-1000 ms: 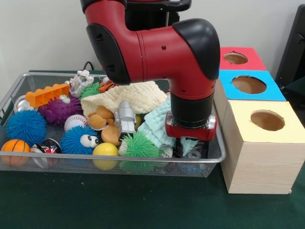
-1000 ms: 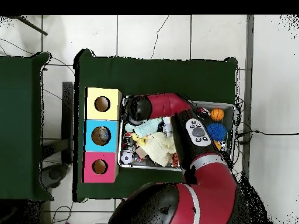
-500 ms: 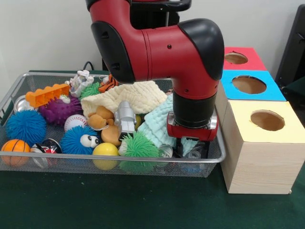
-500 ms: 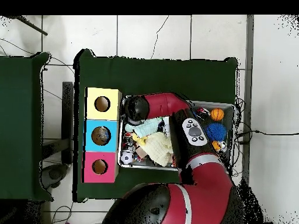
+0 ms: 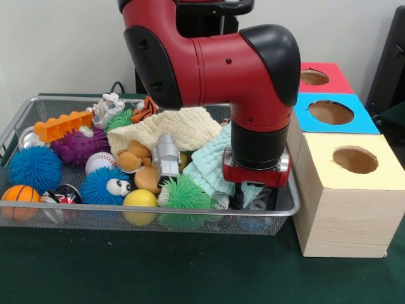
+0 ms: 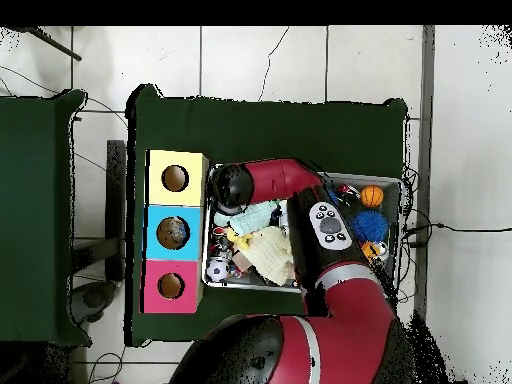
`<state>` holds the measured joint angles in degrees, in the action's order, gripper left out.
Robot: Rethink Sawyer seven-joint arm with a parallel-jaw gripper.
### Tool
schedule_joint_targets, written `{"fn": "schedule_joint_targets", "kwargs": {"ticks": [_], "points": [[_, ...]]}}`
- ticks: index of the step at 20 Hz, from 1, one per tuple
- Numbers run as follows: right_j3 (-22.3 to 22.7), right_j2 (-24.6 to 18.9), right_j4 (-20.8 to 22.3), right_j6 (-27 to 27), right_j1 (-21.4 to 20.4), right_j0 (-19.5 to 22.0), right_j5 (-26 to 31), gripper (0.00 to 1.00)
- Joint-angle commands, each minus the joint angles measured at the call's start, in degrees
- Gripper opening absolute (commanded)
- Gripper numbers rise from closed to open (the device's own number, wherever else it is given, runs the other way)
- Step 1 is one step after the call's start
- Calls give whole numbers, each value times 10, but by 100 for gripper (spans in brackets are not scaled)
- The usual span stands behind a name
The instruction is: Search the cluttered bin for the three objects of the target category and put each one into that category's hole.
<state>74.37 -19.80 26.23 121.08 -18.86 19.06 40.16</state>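
The wire-mesh bin (image 5: 145, 213) is full of toys and cloths; it also shows in the overhead view (image 6: 402, 205). My gripper (image 5: 255, 197) reaches down into the bin's front right corner, next to the boxes. Wrinkled clear plastic (image 5: 257, 205) lies right at the gripper, and another clear piece (image 5: 220, 201) lies just to its left. I cannot tell whether the one at the gripper is held; the other is not. The blue-topped box's round hole (image 5: 330, 112) is behind and to the right of the gripper. In the overhead view the hole (image 6: 172, 232) shows, and the arm's wrist (image 6: 232, 187) hides the gripper.
The red-topped box (image 5: 314, 77) stands behind the blue one and the yellow-topped box (image 5: 354, 160) in front of it. A mint cloth (image 5: 212, 161), a cream cloth (image 5: 171, 126), a green spiky ball (image 5: 183, 193) and a yellow ball (image 5: 140, 199) crowd the gripper's left.
The arm's upper links have swung slightly to the right in the front view. The gripper stays low in the same corner of the bin.
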Motion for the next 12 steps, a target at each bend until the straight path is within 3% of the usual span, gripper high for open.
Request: {"fn": "schedule_joint_targets", "kwargs": {"ticks": [1, 12], "points": [[-22, 5, 31, 32, 109, -21, -116, 0], [-14, 8, 22, 30, 101, -24, -109, 0]]}}
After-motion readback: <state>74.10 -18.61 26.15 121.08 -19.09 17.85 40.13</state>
